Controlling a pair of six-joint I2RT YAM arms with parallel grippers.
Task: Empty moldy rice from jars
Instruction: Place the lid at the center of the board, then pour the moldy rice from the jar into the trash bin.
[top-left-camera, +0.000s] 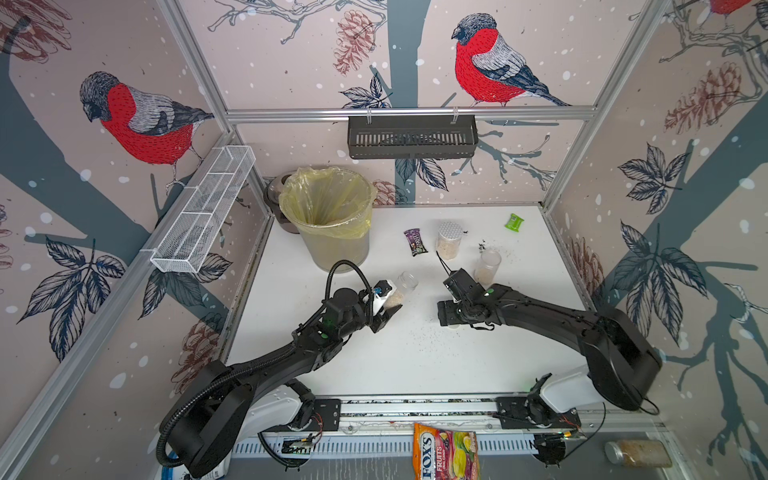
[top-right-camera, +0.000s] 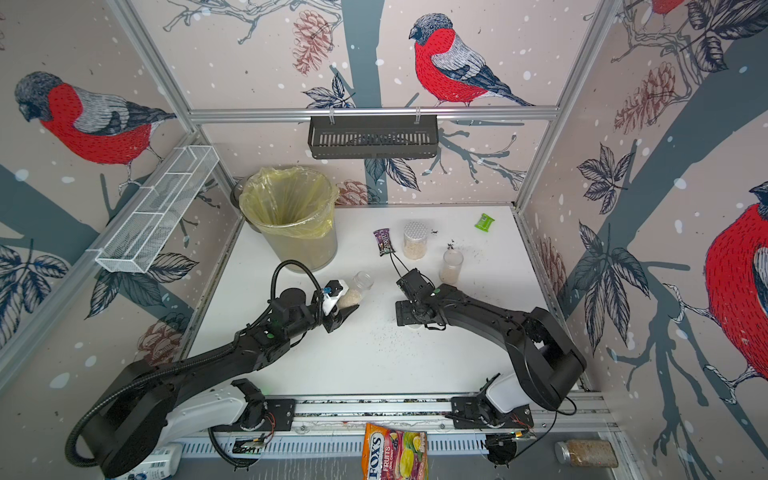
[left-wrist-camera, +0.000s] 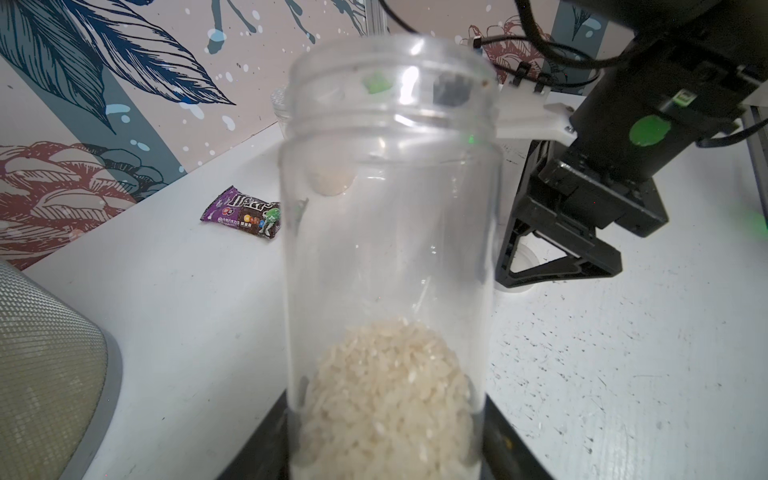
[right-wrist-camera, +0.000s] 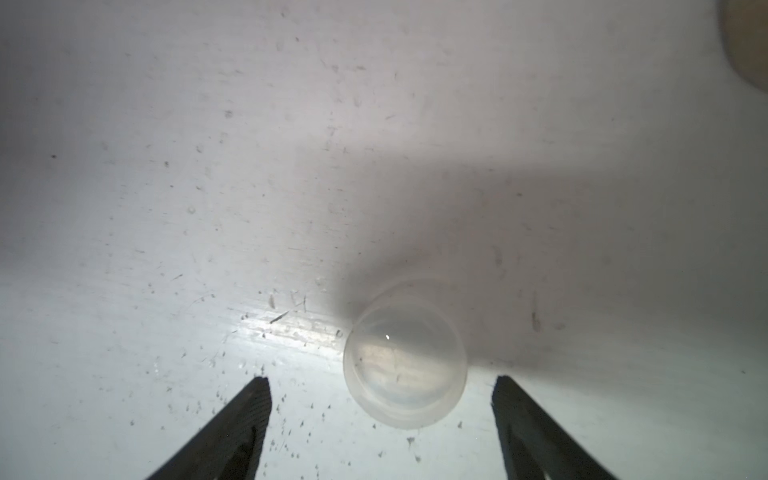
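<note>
Nearest the left wrist lens: slim jar (left-wrist-camera: 390, 249), lid off, moldy rice (left-wrist-camera: 386, 395) heaped at its base. Clamped low on the body by left end effector (top-left-camera: 390, 305), closed firmly on the clear wall; apparently clear of the counter (top-left-camera: 415, 365), long axis tilted, mouth raised and aimed toward the far right corner. Lined bin (top-left-camera: 336, 249) behind and to the left of that jar, near but apart, mouth turned away from it; left arm (top-left-camera: 291, 357) the nearer of the two. Judged next need: lift above the bin rim, swing left, then tip. Nothing seen between jar and rim except the arm's own cable loop (top-left-camera: 345, 262), just beside the bin wall. Right end effector (right-wrist-camera: 382, 380) pointed down, jaws spread wide, gripping nothing; clear round lid (right-wrist-camera: 405, 353) flat on the counter between the fingers (right-wrist-camera: 232, 424), touching neither. Farther back, upright: wider jar (top-left-camera: 449, 241) under a dotted silver lid and second slim jar (top-left-camera: 487, 266), rice in both; purple sweet packet (top-left-camera: 415, 242) just beside the wider one. Loose grains (top-left-camera: 419, 338) scattered over the counter between the two arms.
</note>
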